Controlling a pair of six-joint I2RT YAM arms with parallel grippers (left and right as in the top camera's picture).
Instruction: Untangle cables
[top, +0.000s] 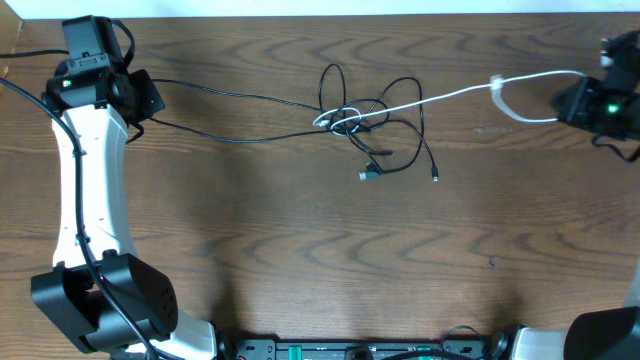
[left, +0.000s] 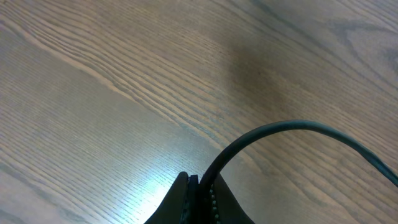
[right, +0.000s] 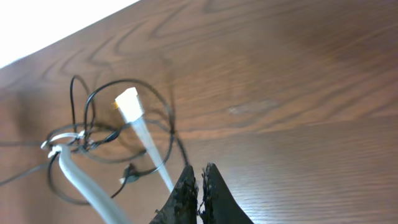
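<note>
Up at the middle of the desk, toward its far edge, the cables sit in one loose knot, with black loops fanning out around a tight white-and-black crossing. Two small plug ends lie free on the wood just on the near side of the tangle, a little apart from each other.

Out of the knot to the right runs the white cable, lifted into a long, nearly straight line. It reaches the right pincer, then curls back in a small loop to its white plug. From the right wrist camera that pincer has its fingers pressed together, pinching the white cable. The white plug pokes up beyond it, with the tangle further off (nice clear look at the knot from here).

Over on the other side, a black cable stretches from the knot away to the left pincer, near the desk's far left corner. Its wrist view shows the left pincer clamped on the black cable, which arcs up out of the closed fingers and sweeps off to the right above bare wood grain.
</note>
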